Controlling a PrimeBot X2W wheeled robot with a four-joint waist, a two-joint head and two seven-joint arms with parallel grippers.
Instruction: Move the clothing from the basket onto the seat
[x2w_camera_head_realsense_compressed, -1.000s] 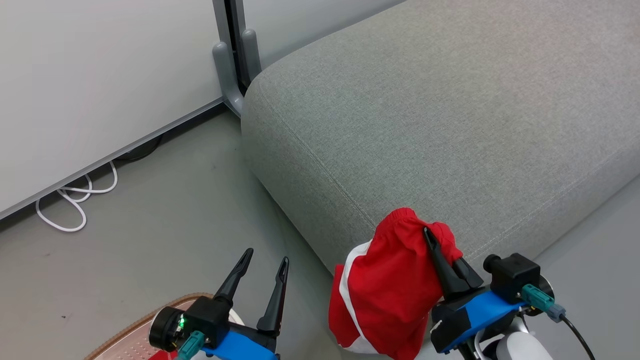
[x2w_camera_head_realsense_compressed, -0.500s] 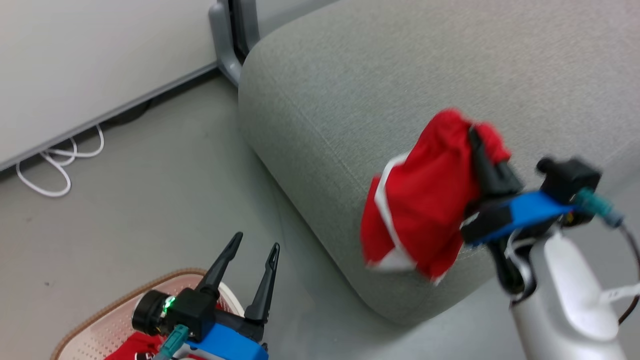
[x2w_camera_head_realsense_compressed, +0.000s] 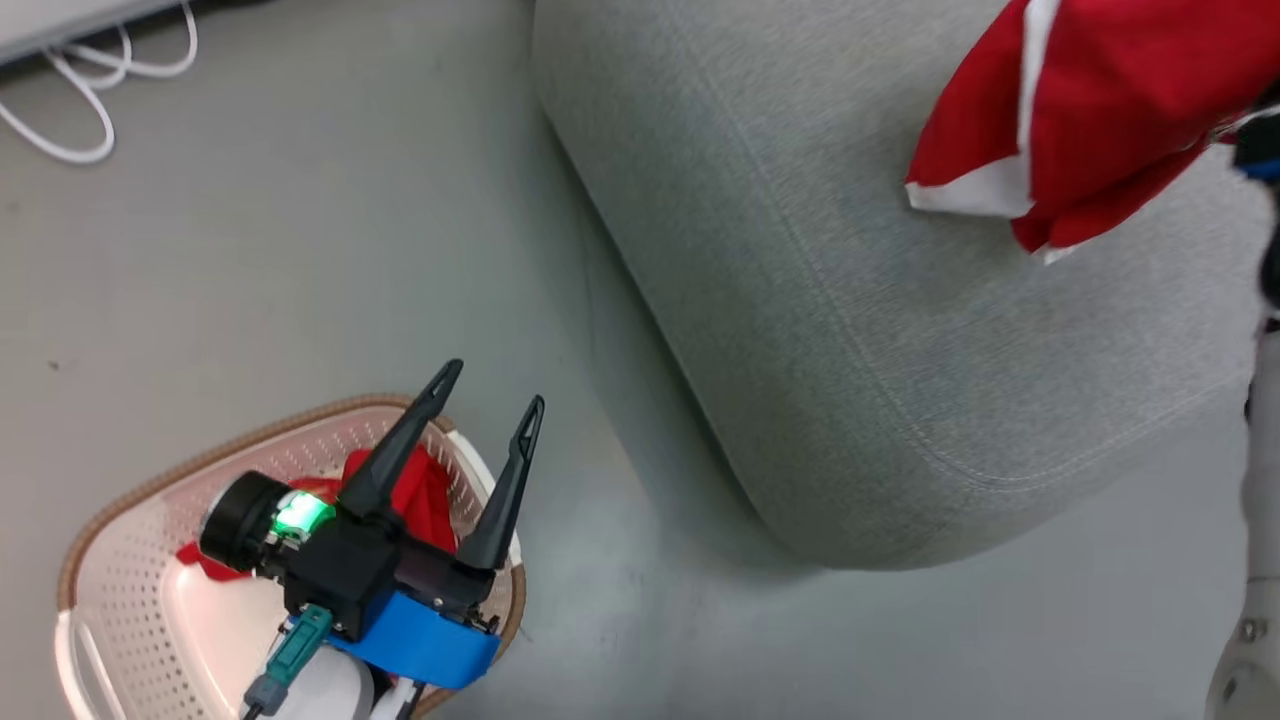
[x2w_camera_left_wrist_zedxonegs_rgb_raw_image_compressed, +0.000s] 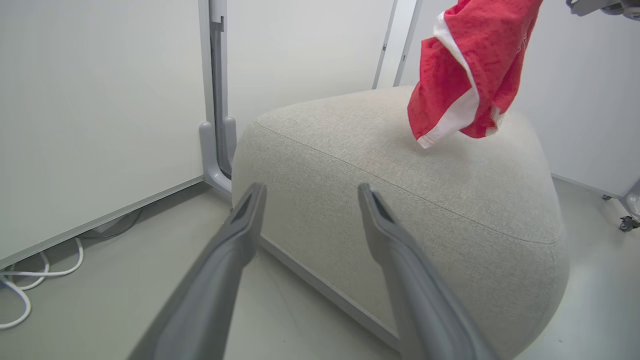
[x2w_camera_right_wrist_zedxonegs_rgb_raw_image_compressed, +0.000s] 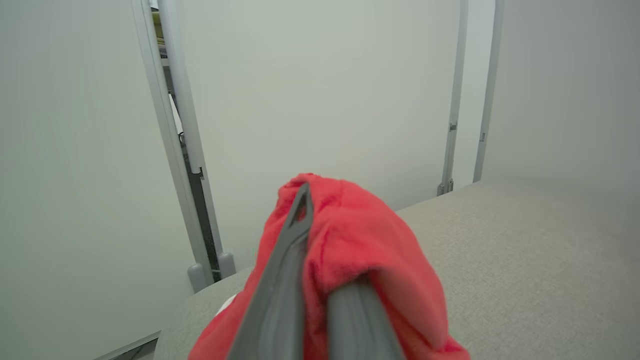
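A bright red garment with white trim (x2w_camera_head_realsense_compressed: 1090, 110) hangs above the light grey seat (x2w_camera_head_realsense_compressed: 850, 330) at the head view's top right. My right gripper (x2w_camera_right_wrist_zedxonegs_rgb_raw_image_compressed: 315, 220) is shut on its bunched upper part, and cloth covers one fingertip. From the left wrist the same garment (x2w_camera_left_wrist_zedxonegs_rgb_raw_image_compressed: 465, 65) dangles just over the seat (x2w_camera_left_wrist_zedxonegs_rgb_raw_image_compressed: 400, 200), its hem close to the cushion top. A second red garment (x2w_camera_head_realsense_compressed: 420, 495) lies in the cream basket (x2w_camera_head_realsense_compressed: 200, 455) on the floor at lower left. My left gripper (x2w_camera_head_realsense_compressed: 497, 384) hovers over that basket, open and holding nothing (x2w_camera_left_wrist_zedxonegs_rgb_raw_image_compressed: 311, 190).
A white cable (x2w_camera_head_realsense_compressed: 60, 90) loops on the grey floor at the upper left. Pale wall panels and a grey post (x2w_camera_left_wrist_zedxonegs_rgb_raw_image_compressed: 215, 100) stand behind the seat. A caster (x2w_camera_left_wrist_zedxonegs_rgb_raw_image_compressed: 625, 222) sits on the floor to the seat's right.
The right gripper has risen with the red garment from beside the seat's front edge to above the cushion. The head camera has tipped down, showing more of the basket. The left gripper stays open.
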